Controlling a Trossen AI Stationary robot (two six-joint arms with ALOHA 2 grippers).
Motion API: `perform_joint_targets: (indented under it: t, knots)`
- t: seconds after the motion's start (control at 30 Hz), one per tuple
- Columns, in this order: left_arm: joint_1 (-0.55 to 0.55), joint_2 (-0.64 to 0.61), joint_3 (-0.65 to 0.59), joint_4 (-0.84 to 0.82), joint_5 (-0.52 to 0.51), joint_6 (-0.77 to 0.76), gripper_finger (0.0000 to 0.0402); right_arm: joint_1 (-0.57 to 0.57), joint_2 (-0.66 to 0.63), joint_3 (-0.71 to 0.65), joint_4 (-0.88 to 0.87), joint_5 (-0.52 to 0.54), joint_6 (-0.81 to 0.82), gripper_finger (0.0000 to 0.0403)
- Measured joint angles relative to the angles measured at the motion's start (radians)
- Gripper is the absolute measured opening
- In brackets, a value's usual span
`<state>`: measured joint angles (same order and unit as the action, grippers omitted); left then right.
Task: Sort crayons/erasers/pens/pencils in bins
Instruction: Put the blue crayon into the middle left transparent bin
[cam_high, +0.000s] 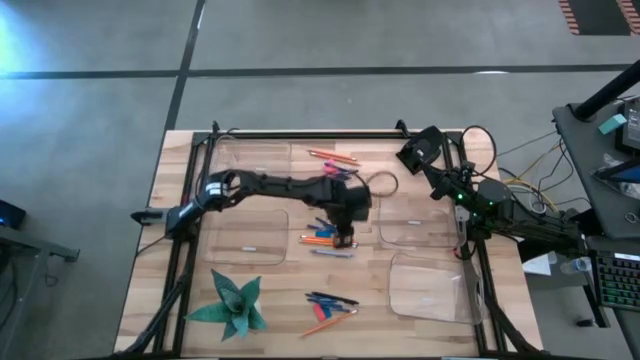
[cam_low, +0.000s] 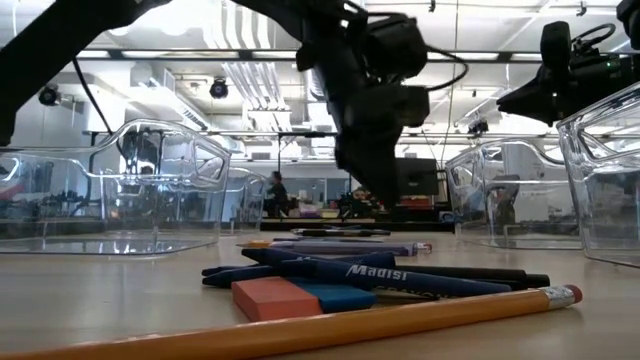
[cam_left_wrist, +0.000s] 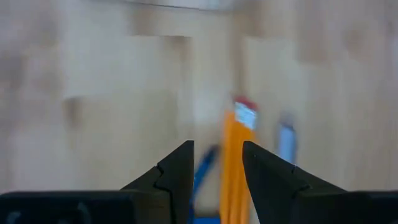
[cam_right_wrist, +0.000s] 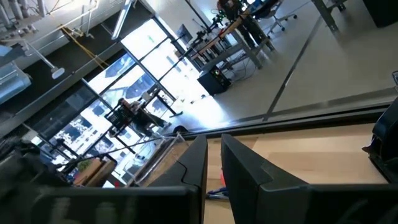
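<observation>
My left gripper (cam_high: 345, 238) hangs open over the middle pile, pointing steeply down. In the left wrist view its fingers (cam_left_wrist: 217, 162) stand apart above orange pencils (cam_left_wrist: 234, 168); a red eraser tip, blue sticks and a grey-blue crayon (cam_left_wrist: 286, 142) lie around them on the table. That pile (cam_high: 320, 240) lies between two clear bins (cam_high: 246, 246) (cam_high: 410, 236). My right gripper (cam_high: 410, 155) waits folded back at the far right, shut (cam_right_wrist: 214, 165). In the low view the left gripper (cam_low: 385, 195) is clear of the table.
A second group of pencils and pens (cam_high: 335, 157) lies at the far middle, a third (cam_high: 330, 305) near the front edge with a pink eraser (cam_low: 275, 298) and a blue one (cam_low: 340, 295). More bins (cam_high: 250, 150) (cam_high: 430, 300). A green leafy plant (cam_high: 232, 305) sits front left.
</observation>
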<state>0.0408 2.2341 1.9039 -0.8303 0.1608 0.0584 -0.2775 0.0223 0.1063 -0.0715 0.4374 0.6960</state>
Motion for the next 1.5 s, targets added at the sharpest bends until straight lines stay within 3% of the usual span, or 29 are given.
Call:
perform_joint_targets:
  t: [0.1, 0.23, 0.3, 0.63, 1.03, 1.5]
  knots:
    - [-0.016, 0.000, 0.000, -0.012, -0.008, 0.049, 0.0123, 0.000, 0.000, 0.000, 0.000, 0.000, 0.000, 0.0038]
    - [-0.008, 0.000, -0.012, -0.043, -0.019, -0.018, 0.0123, 0.000, 0.000, 0.000, 0.000, 0.000, 0.000, 0.0038]
    - [-0.008, 0.000, -0.034, -0.040, -0.043, 0.036, 0.0123, 0.000, 0.000, 0.000, 0.000, 0.000, 0.000, 0.0038]
    - [-0.001, 0.001, -0.142, 0.124, -0.058, 0.208, 0.0123, 0.000, 0.000, 0.000, 0.000, 0.001, 0.000, 0.0038]
    - [0.006, 0.000, -0.197, 0.181, -0.082, 0.205, 0.0122, 0.000, 0.000, 0.000, -0.001, 0.001, 0.000, 0.0038]
    - [0.006, 0.000, -0.210, 0.224, -0.089, 0.155, 0.0011, 0.000, 0.000, 0.000, -0.001, 0.001, 0.000, 0.0038]
